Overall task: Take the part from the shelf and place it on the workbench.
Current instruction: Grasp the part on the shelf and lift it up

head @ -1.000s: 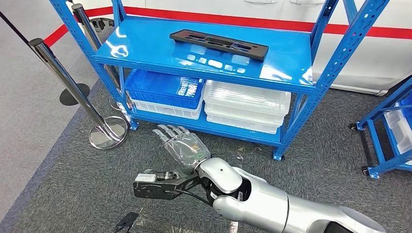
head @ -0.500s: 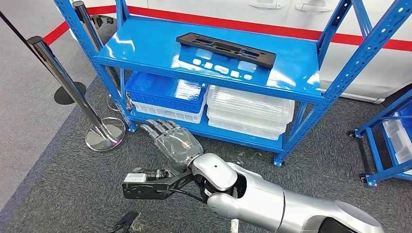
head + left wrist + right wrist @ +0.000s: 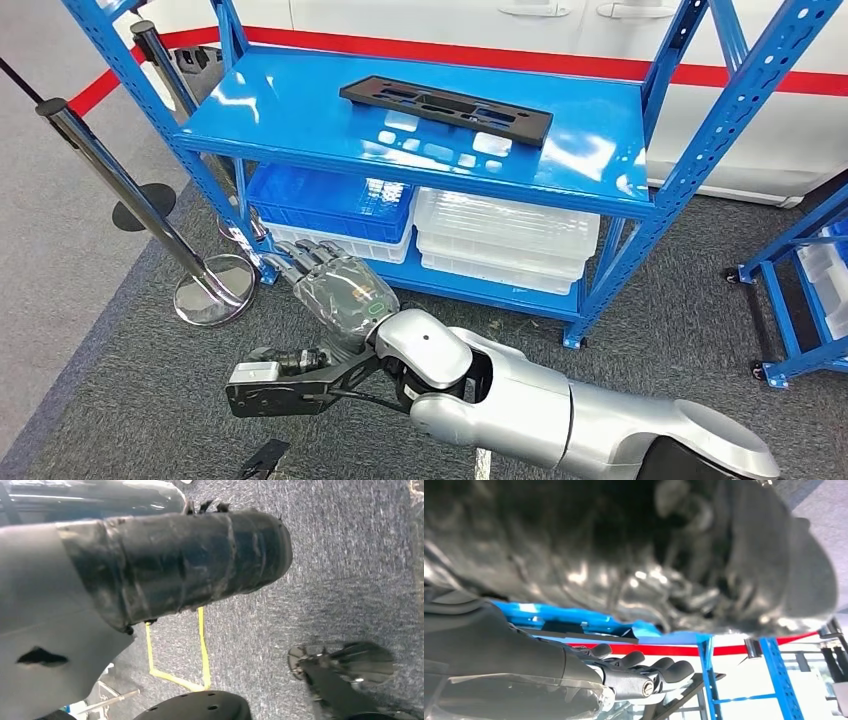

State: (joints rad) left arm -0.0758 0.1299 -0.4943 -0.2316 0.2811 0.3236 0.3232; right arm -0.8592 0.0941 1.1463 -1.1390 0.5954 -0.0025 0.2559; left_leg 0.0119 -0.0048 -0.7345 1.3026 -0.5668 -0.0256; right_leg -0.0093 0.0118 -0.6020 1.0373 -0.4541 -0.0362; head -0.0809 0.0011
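1. head view: one flat black part [image 3: 445, 110] lies on the blue shelf's [image 3: 300, 110] top level; the right hand [image 3: 335, 295] reaches low before it, fingers apart, holding nothing.
2. right wrist view shows the dark fingers [image 3: 644, 667] under the shelf edge.
3. below: one blue bin [image 3: 325, 195], several clear bins [image 3: 505, 235].
4. left hand's state: cannot tell.

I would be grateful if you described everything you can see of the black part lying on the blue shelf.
The black part is a long, flat, narrow panel, matte like plastic, with several rectangular cut-outs along its length. It lies flat on the glossy top board of the blue shelf, set at a slant, toward the back and right of the middle. Nothing touches it but the board. The right hand is low down in front of the rack, well short of it.
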